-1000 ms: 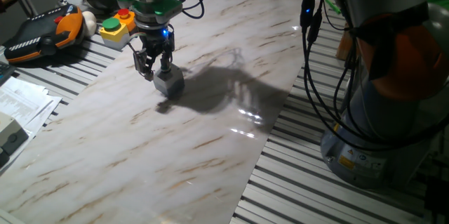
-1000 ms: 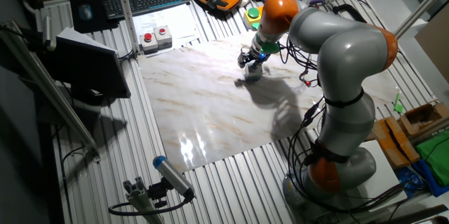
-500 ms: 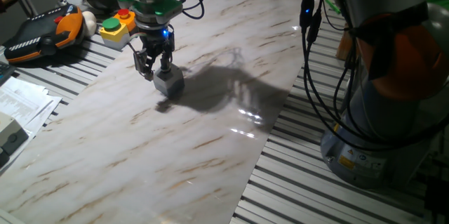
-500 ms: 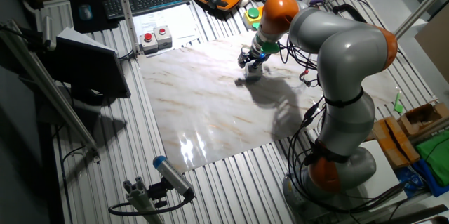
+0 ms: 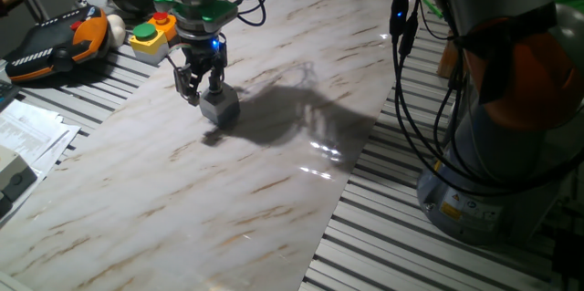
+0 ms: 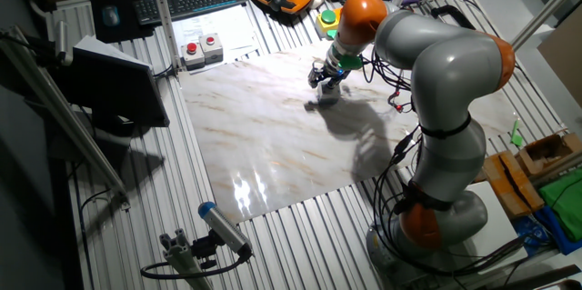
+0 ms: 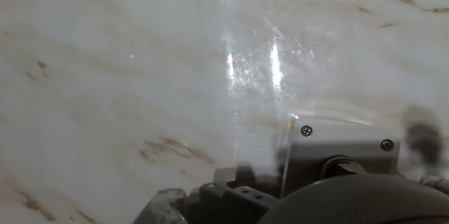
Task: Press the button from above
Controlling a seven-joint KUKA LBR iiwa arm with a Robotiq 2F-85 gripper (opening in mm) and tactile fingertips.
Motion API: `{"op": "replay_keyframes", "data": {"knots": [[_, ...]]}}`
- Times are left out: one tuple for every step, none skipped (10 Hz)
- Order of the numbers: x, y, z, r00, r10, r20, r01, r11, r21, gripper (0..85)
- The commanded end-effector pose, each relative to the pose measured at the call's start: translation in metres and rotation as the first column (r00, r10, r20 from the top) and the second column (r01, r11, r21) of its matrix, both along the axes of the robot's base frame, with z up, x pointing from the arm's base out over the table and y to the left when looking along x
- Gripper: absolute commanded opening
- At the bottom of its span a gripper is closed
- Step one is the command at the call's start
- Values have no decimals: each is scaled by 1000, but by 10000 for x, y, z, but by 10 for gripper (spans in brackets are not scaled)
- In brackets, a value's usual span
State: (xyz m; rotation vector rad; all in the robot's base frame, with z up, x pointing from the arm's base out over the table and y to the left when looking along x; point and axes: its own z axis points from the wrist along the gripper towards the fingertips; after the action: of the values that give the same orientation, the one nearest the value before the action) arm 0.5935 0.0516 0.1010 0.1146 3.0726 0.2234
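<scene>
The small light-grey box [image 5: 222,108] stands on the marble board [image 5: 274,163], towards its far left. My gripper [image 5: 203,92] hangs straight over the box with its fingertips at the box's top. The green button shows in both fixed views; the fingers do not hide it. In the other fixed view the gripper [image 6: 324,78] sits right above the box [image 6: 327,91]. In the hand view the box's top [image 7: 351,142] with two screws lies at the lower right, partly behind dark gripper parts [image 7: 351,203]. No view shows the fingertips clearly.
A yellow box with green and red buttons [image 5: 151,34] stands just behind the gripper, off the board. An orange-black teach pendant [image 5: 55,43] lies at the far left. Papers [image 5: 27,136] lie at the left edge. The robot's base [image 5: 511,145] and cables stand at the right.
</scene>
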Motion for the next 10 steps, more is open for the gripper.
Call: {"op": "replay_keyframes", "data": {"knots": [[7,0,12,1000,0,1,0,1000,0,703],[10,1,16,1000,0,1,0,1000,-2,703],[11,2,9,1000,0,1,0,1000,-2,703],[11,2,5,1000,0,1,0,1000,-2,700],[12,1,1,1000,0,2,0,1000,-2,700],[12,1,-5,1000,0,4,0,1000,-2,700],[13,2,-10,1000,0,4,0,1000,-2,700],[13,3,-12,1000,1,5,-1,1000,-2,697],[13,5,-13,1000,1,5,-1,1000,-2,697],[12,6,-13,1000,2,7,-2,1000,-5,697]]}}
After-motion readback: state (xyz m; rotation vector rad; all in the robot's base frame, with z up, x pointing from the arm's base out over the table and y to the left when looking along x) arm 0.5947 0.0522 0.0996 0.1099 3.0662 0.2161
